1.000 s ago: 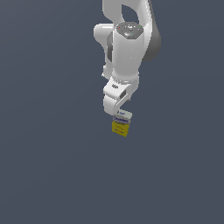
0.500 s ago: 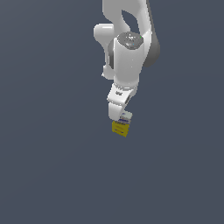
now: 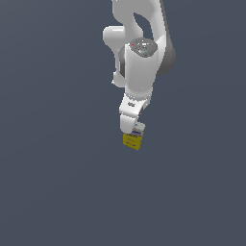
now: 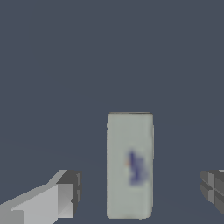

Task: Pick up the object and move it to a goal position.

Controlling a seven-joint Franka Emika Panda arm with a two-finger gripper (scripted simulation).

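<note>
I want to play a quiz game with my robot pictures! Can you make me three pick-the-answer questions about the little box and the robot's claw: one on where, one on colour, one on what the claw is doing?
1. Where is the carton?
A. directly below the gripper, between its fingers
B. far off at the exterior view's left edge
C. on top of the arm

2. What colour is the carton's lower part?
A. red
B. yellow
C. green

3. What are the gripper's jaws doing?
A. squeezing the carton
B. spread wide, clear of the carton
C. holding a ball

Answers:
1 A: the carton sits right under the gripper.
2 B: its bottom half shows yellow in the exterior view.
3 B: the wrist view shows gaps between the carton and each finger.
</note>
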